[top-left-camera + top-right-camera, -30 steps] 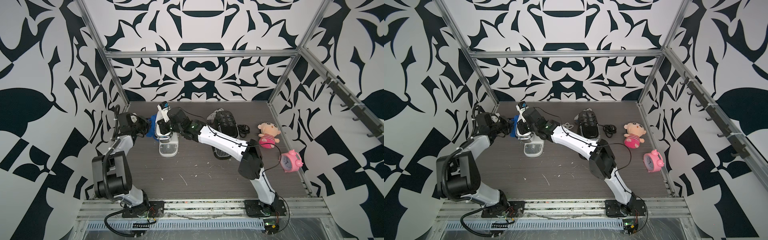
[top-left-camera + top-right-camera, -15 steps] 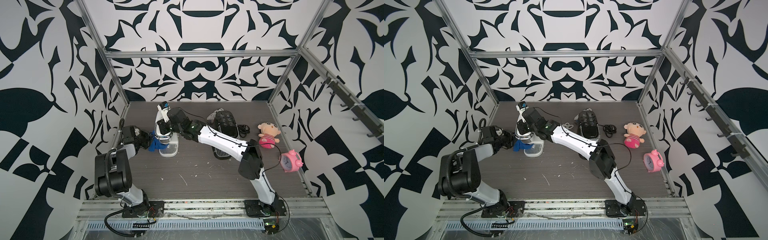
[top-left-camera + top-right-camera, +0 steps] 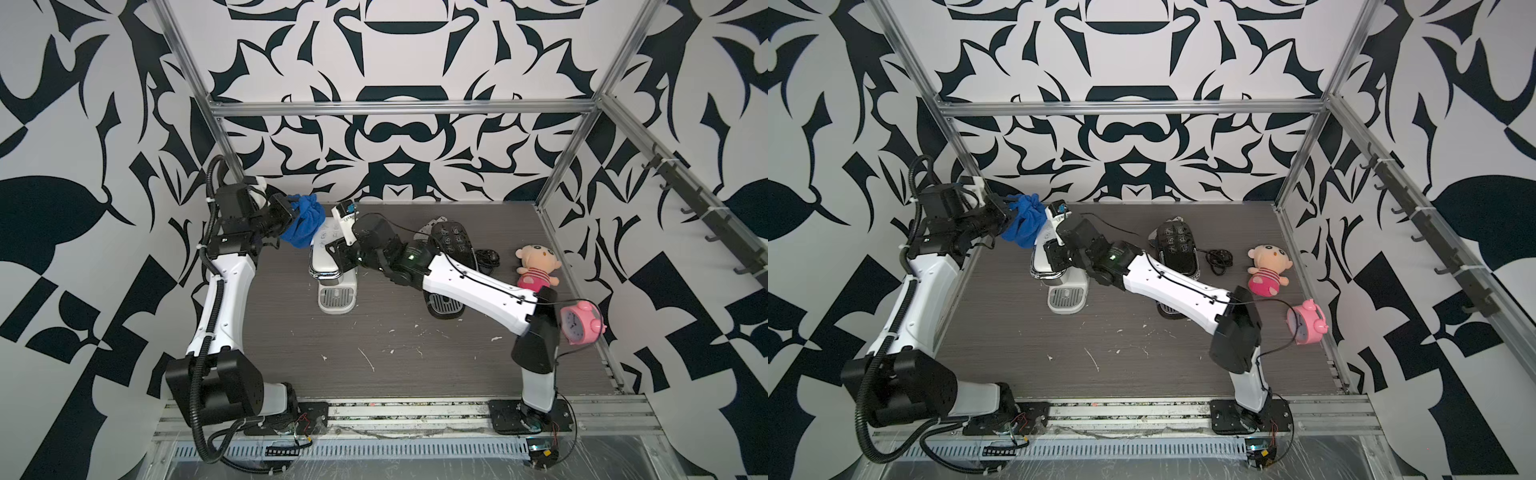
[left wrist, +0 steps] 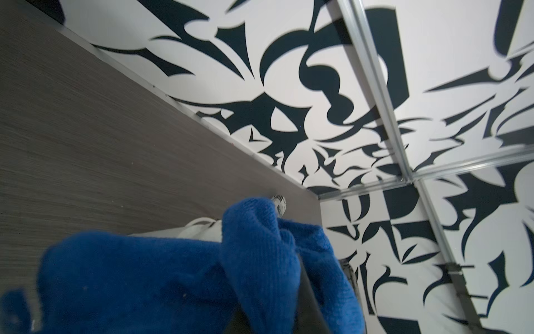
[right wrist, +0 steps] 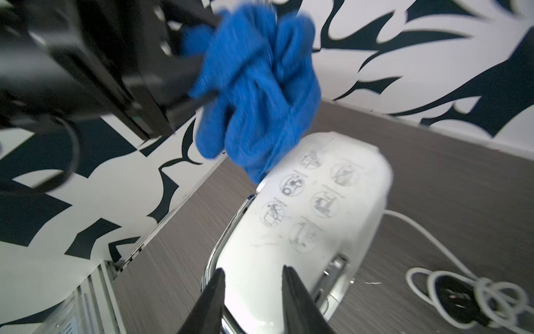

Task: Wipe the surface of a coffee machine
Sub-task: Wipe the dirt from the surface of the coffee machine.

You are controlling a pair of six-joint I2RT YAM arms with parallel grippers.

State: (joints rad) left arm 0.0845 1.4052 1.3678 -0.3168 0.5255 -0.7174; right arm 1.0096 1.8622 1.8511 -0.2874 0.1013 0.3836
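The white coffee machine with a chrome rim stands at the back left of the table; its top with printed pictograms fills the right wrist view. My left gripper is shut on a bunched blue cloth, raised at the machine's back left. The cloth's lower end reaches the edge of the machine's top. My right gripper is open just over the front of the machine's top, holding nothing.
Black slippers lie right of the machine, under my right arm. Further right are a coiled black cable, a plush doll and a pink alarm clock. The machine's white cord trails behind. White crumbs dot the table's front.
The left arm swept the blue cloth down the machine's left side, then lifted it back up to the top's rear edge. The right gripper's jaws have opened from shut.
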